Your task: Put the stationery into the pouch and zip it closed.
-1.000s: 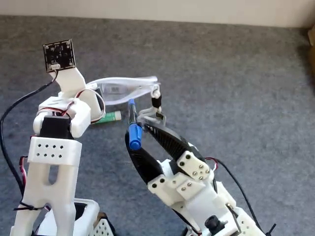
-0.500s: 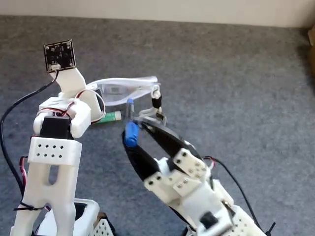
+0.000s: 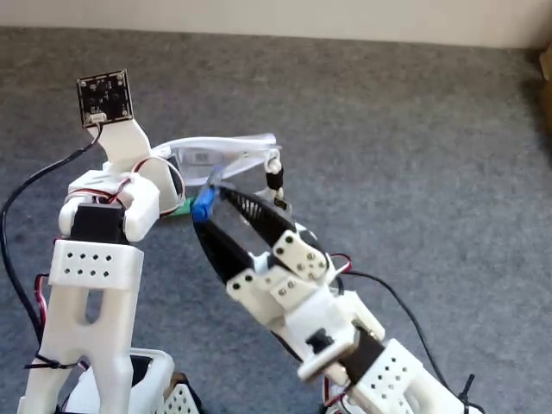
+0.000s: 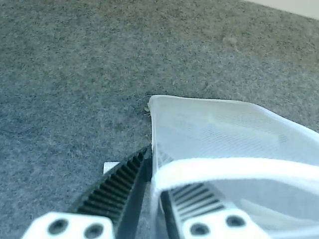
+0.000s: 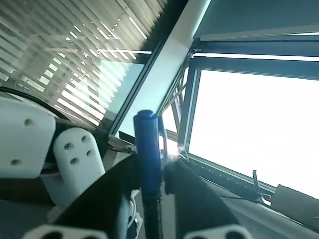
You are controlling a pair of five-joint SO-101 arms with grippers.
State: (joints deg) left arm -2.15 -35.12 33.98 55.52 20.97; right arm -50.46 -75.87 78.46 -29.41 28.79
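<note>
A clear mesh pouch (image 3: 226,155) hangs off the carpet, and my left gripper (image 4: 149,167) is shut on its rim. In the left wrist view the pouch (image 4: 224,134) spreads out beyond the jaws. My right gripper (image 3: 210,197) is shut on a blue pen (image 3: 203,208), right under the pouch's lower edge and close to the left arm. In the right wrist view the blue pen (image 5: 148,149) stands upright between the black fingers (image 5: 112,191) of the right gripper (image 5: 151,169). A green-tipped stick (image 3: 182,207) lies on the carpet below the pouch, mostly hidden by the arms.
The pouch's black zipper pull (image 3: 274,178) dangles at its right end, just beside my right gripper's upper finger. Grey carpet (image 3: 414,138) lies open to the right and at the back. The left arm's white body (image 3: 99,259) stands at the left.
My right gripper has carried the blue pen left and up, from beside the zipper pull to the pouch's lower edge near the left arm. The left arm and pouch have stayed put.
</note>
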